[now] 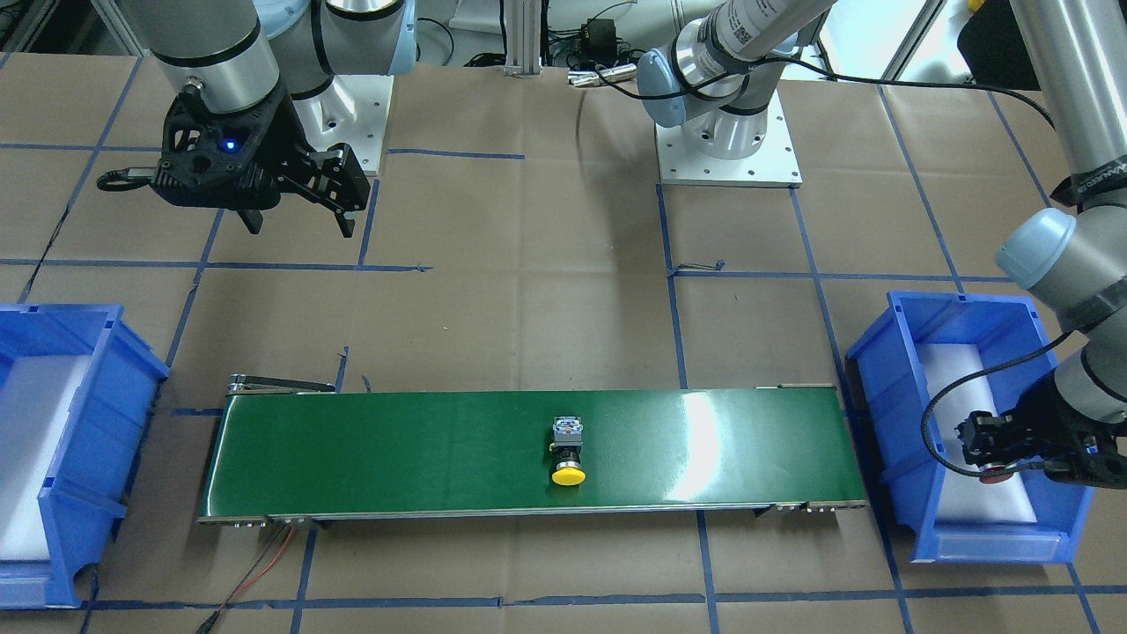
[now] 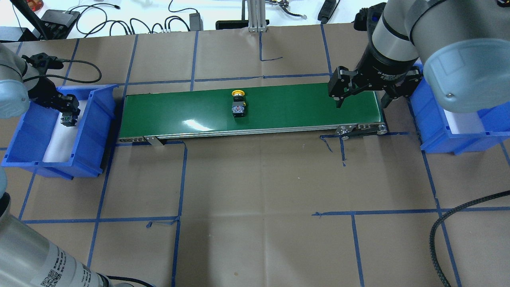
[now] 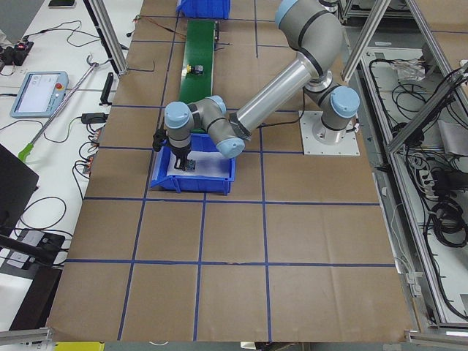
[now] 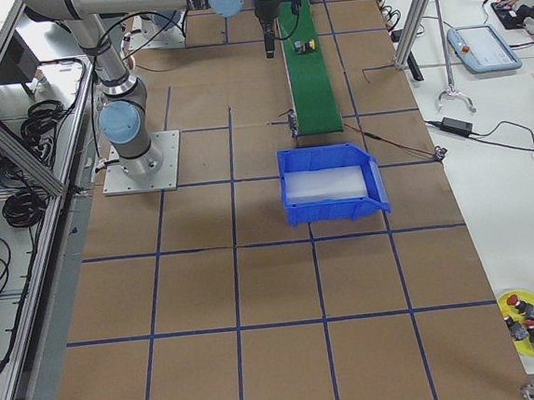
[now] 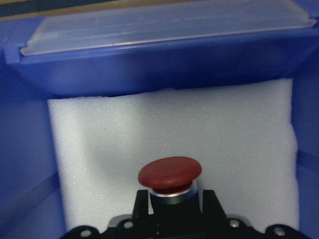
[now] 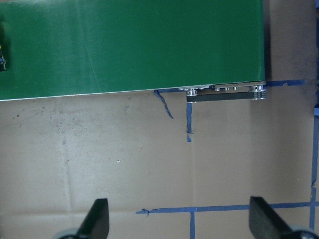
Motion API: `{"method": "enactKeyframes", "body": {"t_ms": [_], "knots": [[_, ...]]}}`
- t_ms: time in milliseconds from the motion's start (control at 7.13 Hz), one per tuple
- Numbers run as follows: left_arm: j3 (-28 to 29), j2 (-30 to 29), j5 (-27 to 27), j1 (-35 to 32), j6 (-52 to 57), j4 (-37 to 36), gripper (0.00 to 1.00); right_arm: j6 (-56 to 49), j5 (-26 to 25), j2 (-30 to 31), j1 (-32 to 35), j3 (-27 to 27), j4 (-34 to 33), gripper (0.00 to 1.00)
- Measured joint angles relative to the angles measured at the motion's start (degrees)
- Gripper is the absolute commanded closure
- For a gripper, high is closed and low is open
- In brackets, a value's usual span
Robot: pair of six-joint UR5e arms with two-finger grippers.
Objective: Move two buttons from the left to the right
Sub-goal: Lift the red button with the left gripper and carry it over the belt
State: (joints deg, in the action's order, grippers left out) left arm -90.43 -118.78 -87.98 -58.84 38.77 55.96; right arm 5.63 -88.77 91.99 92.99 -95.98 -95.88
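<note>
So the left end effector (image 1: 990,462) grips the red button (image 1: 996,476) in the lower-right bin (image 1: 889,423), probably lifting it onto the belt (image 1: 396,449) next, while the right end effector (image 1: 298,222) hangs wide open upper left.

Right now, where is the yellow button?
In the overhead view, the yellow button lies near the middle of the green belt, left of the right gripper over the belt's right end.

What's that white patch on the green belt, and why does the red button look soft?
Front-facing and overhead views: light glaring off the shiny belt. Left wrist view: the red button sits very close to the lens, so slightly blurred.
</note>
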Motion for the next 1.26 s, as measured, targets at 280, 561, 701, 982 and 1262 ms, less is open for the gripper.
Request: {"method": "enactKeyframes", "body": {"t_ms": [280, 561, 701, 982, 1262], "knots": [[8.3, 2.4, -0.3, 0.0, 0.4, 11.9, 0.89, 0.0, 0.0, -0.1, 0.0, 0.0, 0.0, 0.00], [17.6, 3.4, -0.6, -0.1, 0.3, 24.9, 0.89, 0.0, 0.0, -0.5, 0.0, 0.0, 0.0, 0.00], [19.5, 3.9, -0.6, -0.2, 0.1, 28.2, 0.89, 0.0, 0.0, -0.7, 0.0, 0.1, 0.0, 0.00], [19.4, 4.8, -0.7, -3.0, -2.0, 29.9, 0.89, 0.6, 1.0, -0.8, 0.0, 0.9, 0.1, 0.00], [18.7, 5.4, -0.8, -9.0, -8.2, 30.1, 0.89, 1.7, 3.3, -0.9, -0.2, 1.7, 0.8, 0.00]]}}
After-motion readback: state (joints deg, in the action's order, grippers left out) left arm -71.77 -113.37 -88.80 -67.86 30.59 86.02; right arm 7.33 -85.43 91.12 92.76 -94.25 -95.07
